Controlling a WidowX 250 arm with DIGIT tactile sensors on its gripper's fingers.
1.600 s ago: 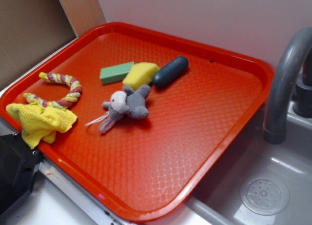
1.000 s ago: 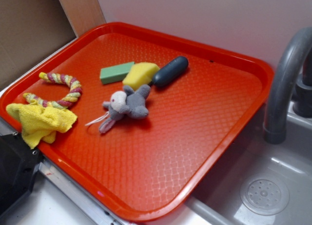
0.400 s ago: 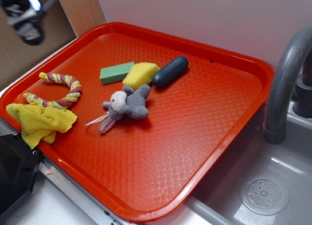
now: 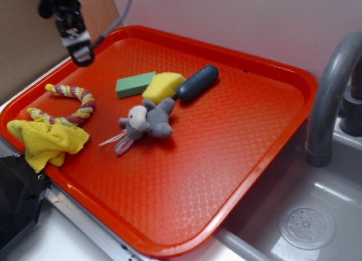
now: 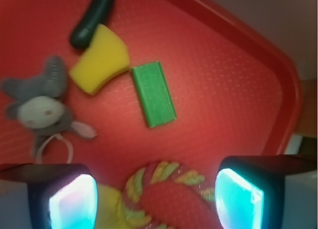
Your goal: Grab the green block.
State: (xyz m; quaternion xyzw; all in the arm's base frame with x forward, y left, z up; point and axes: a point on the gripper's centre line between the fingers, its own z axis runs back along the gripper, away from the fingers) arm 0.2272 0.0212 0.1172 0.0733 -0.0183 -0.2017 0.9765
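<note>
The gripper [image 4: 79, 52] hangs in the air above the far left corner of the red tray [image 4: 237, 176], its two fingers spread wide apart with nothing between them — in the wrist view the glowing pads [image 5: 73, 201] sit at the bottom corners of the frame. It touches nothing.

Below it, a multicoloured rope ring [image 4: 70, 105] lies on the tray, with a crumpled yellow cloth [image 4: 48, 139] over the ring's near end at the tray's edge. The green block [image 4: 134, 84] lies flat on the tray, apart from the gripper and further toward the tray's middle. One end of it is just beside a yellow sponge-like piece [image 4: 163, 86]; whether the two touch is hard to tell, as the wrist view is blurred. A dark, rounded, elongated object [image 4: 197, 82] lies against the sponge's other side. A grey plush mouse [image 4: 146, 120] lies near the sponge, toward the tray's centre.

Beyond the tray — a grey faucet [image 4: 331, 91] and a sink [image 4: 308, 224].
</note>
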